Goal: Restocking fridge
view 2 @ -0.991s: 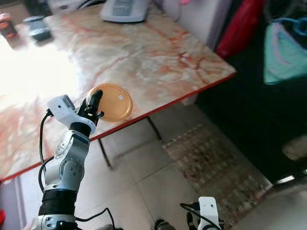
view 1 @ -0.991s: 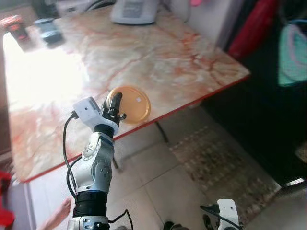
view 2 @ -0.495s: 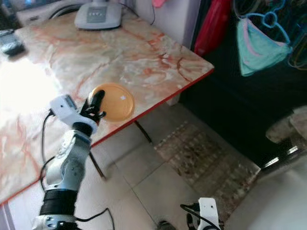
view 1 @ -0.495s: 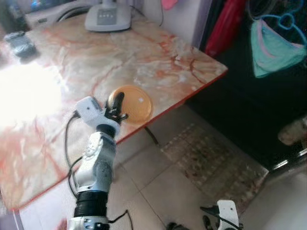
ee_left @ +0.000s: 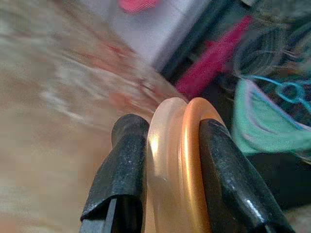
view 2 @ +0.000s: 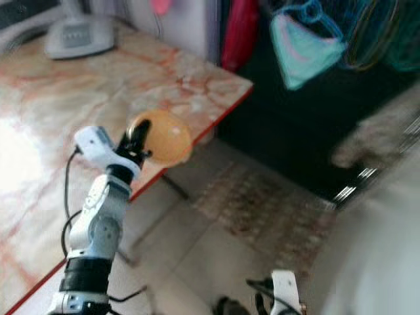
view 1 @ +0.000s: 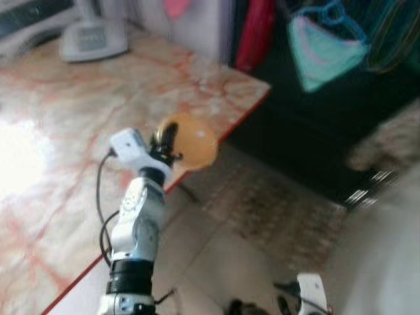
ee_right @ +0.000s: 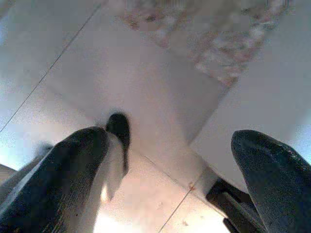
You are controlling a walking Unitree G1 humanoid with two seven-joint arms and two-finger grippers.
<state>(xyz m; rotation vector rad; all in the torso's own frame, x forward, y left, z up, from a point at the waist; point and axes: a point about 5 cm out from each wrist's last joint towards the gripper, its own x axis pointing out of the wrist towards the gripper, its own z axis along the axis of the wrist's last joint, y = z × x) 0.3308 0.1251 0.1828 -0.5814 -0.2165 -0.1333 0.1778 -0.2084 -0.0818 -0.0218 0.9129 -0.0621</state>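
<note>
So the orange lidded container (view 1: 189, 140) is pinched on its rim between the two black fingers (ee_left: 127, 165) of the left gripper (ee_left: 177, 165), which is raised at about the table's edge height. In the left wrist view the container is seen edge-on, a paler translucent half and a deeper orange half stacked side by side, squeezed tight with a finger on each face. From the head views it's held up off the marble-patterned table (view 1: 59, 111), just past the gripper's tips and hanging over the red-trimmed table edge (view 2: 216, 118), with the tiled floor (view 1: 216, 256) below it.

Behind the gripper, a white base of some appliance (view 1: 92, 42) is parked at the far end of the table. Out beyond the held container, a teal garment on a hanger (view 2: 302, 42) and something red (view 1: 252, 29) are hung against a dark opening. A patterned mat (view 2: 262, 210) is laid on the floor below and past the gripper.

The right gripper (ee_right: 170, 160) is hung low by the robot's side, fingers spread wide apart, with floor tiles and a corner of the mat seen under it. Everything's pretty blurred, so finer detail can't be made out.
</note>
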